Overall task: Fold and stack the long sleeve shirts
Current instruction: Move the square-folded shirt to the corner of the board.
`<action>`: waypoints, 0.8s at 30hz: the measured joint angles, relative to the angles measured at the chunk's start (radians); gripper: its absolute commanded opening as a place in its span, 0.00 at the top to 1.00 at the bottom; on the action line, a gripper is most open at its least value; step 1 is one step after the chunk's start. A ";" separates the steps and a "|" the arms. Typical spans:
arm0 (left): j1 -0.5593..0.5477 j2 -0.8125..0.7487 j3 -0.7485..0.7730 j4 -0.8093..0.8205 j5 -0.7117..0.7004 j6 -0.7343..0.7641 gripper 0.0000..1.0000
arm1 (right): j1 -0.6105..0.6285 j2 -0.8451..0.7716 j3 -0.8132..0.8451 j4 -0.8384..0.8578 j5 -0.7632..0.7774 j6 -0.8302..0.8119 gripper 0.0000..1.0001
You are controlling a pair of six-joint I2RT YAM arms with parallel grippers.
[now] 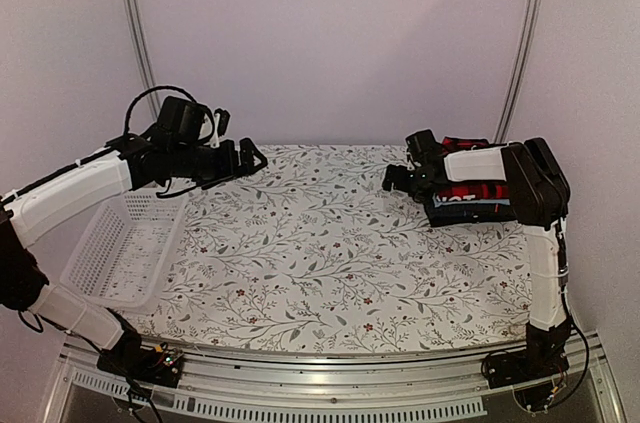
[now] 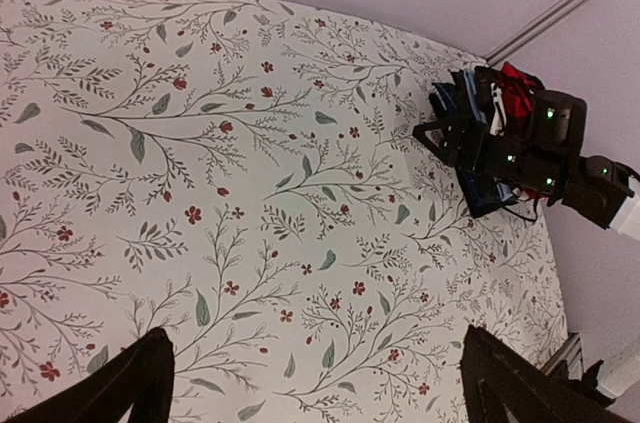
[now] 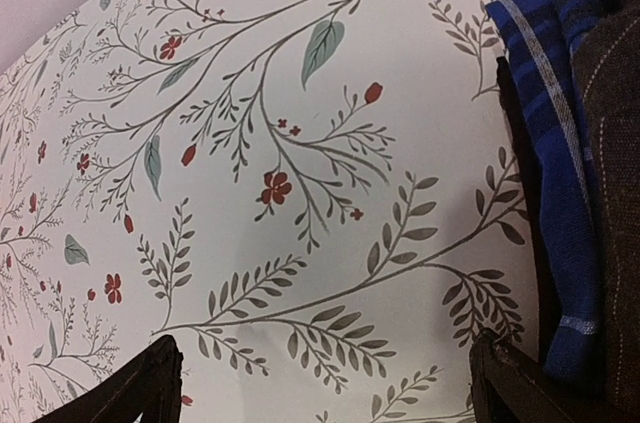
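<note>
The right claw (image 1: 393,181) was seen with its jaws spread wide and nothing held between them. Only the flowered tablecloth (image 1: 320,253) showed in the gap between its two dark fingers (image 3: 150,383). The stack of folded shirts (image 1: 470,205) lay directly behind this claw, beneath its wrist and forearm, at the far right corner of the table.

In the right wrist view, the edge of the stack was found just beside the claw's right-hand finger. A blue plaid shirt (image 3: 550,143) was folded there, with a dark grey-brown piece (image 3: 610,73) lying over it further out. Whether that finger touched the cloth could not be told. A red-and-black shirt (image 1: 462,143) was seen at the top of the stack, behind the claw's wrist.

The left claw (image 1: 250,156) was likewise held wide open and empty, raised above the tablecloth. It was pointed towards the right claw and was well apart from it. From its own camera, only patterned cloth was seen between its fingers (image 2: 130,388). The stack was placed far ahead of it and to its right, partly hidden behind the right claw.

A white mesh basket (image 1: 120,243) rested below and behind the left claw, under its arm, at the table's left edge.
</note>
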 measured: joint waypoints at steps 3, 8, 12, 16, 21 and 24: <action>0.000 0.000 -0.003 0.001 0.000 0.000 0.00 | -0.001 -0.002 -0.001 -0.002 -0.002 -0.007 0.01; 0.000 0.000 -0.005 0.007 0.000 0.001 0.00 | -0.002 -0.005 -0.001 -0.011 -0.013 -0.019 0.01; 0.000 0.000 -0.008 0.012 0.000 0.005 0.00 | -0.002 -0.011 -0.001 -0.028 -0.032 -0.032 0.01; 0.000 0.000 -0.010 0.015 0.000 0.012 0.00 | 0.004 -0.024 0.013 -0.060 -0.045 -0.050 0.01; 0.000 0.000 -0.010 0.016 -0.001 0.020 0.00 | 0.041 -0.078 0.036 -0.085 -0.043 -0.077 0.01; 0.000 0.000 -0.010 0.017 -0.004 0.027 0.00 | 0.074 -0.135 0.045 -0.092 -0.040 -0.089 0.01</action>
